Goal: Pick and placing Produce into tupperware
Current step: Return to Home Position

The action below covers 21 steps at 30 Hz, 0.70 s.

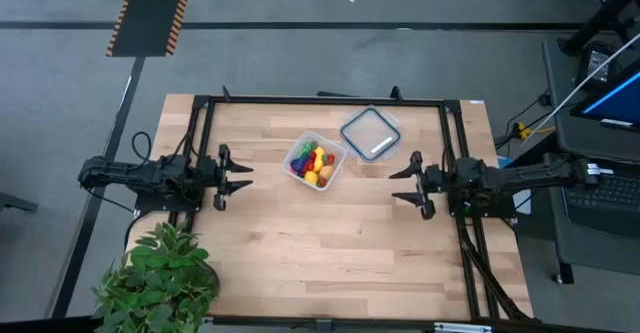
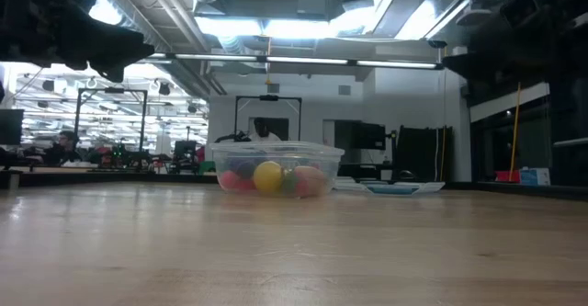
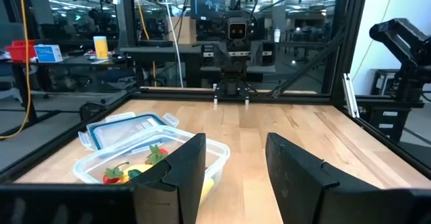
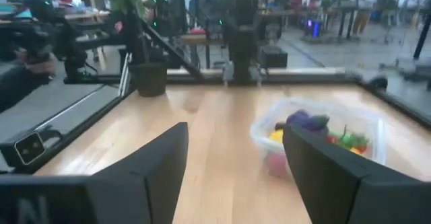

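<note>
Tupperware [image 1: 316, 163]: midway between both arms, probably nearer the left; Produce [image 1: 310, 161] inside.
Left gripper [image 1: 245, 176]: fingers spread, empty.
Right gripper [image 1: 397, 184]: fingers spread, empty.

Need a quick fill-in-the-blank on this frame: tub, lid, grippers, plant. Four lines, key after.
1. The Produce sits ___ (inside/outside) the tupperware.
2. The blue-rimmed lid lies ___ (on/off) the tupperware, flat on the table.
3. The left gripper and right gripper are both ___ (open/shut), holding nothing.
4. The potted plant stands at the table corner nearest the ___ arm.

Missing words: inside; off; open; left.
</note>
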{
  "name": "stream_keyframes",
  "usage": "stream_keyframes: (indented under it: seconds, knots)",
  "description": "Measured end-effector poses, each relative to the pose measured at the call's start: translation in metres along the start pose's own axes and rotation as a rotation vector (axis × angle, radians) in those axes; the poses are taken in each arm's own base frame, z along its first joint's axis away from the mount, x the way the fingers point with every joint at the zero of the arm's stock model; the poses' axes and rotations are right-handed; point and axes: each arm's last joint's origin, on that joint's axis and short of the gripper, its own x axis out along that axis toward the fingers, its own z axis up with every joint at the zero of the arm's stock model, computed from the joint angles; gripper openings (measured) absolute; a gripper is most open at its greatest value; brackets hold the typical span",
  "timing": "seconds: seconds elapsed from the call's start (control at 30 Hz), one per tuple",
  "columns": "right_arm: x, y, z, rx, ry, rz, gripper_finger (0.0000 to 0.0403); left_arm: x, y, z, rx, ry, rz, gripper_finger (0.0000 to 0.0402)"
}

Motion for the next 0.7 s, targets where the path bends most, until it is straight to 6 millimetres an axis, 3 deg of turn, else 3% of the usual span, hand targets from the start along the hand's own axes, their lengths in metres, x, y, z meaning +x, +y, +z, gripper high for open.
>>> stream_keyframes:
  seconds: [0.33, 0.53, 0.7]
  knots:
    - [-0.015, 0.001, 0.004, 0.002, -0.029, 0.102, 0.0244, 0.0, 0.001, 0.0, -0.001, -0.004, 0.025, 0.0149]
    - [-0.027, 0.006, -0.001, 0.032, 0.011, 0.231, 0.0244, 0.0, 0.001, 0.0, -0.026, -0.004, 0.025, 0.0149]
    - [-0.036, 0.012, 0.011, 0.056, 0.005, 0.387, 0.0244, 0.0, 0.001, 0.0, -0.027, -0.005, 0.023, 0.0149]
